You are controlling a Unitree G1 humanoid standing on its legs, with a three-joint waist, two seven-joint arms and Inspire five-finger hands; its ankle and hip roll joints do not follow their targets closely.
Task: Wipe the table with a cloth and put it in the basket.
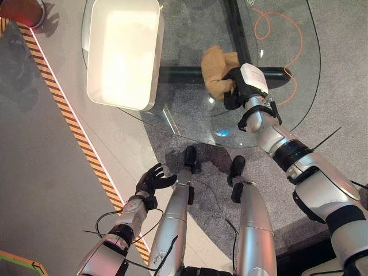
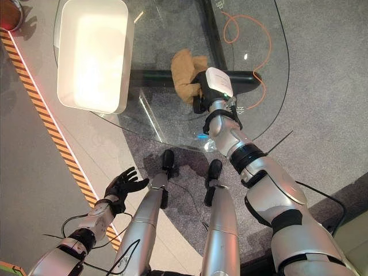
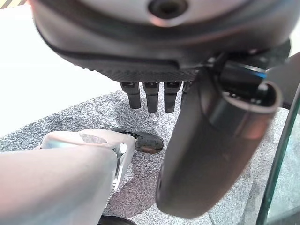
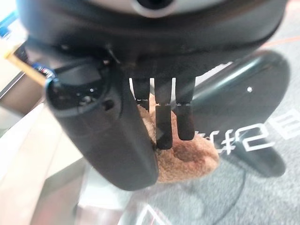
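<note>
A tan cloth [image 1: 217, 69] lies bunched on the round glass table [image 1: 190, 112], near its middle. My right hand [image 1: 238, 86] grips the cloth's near side. In the right wrist view its fingers [image 4: 164, 126] bend down into the cloth [image 4: 192, 161] with the thumb against its edge. The white basket [image 1: 154, 63] stands on the table's left part, a short way left of the cloth. My left hand [image 1: 152, 179] hangs low beside the table's near edge, fingers spread and holding nothing; its fingers [image 3: 147, 96] also show in the left wrist view.
A black bar of the table's base [image 1: 178, 73] runs under the glass beneath the cloth. An orange cable [image 1: 290, 40] loops on the glass at the far right. Striped tape [image 1: 69, 115] crosses the floor at left.
</note>
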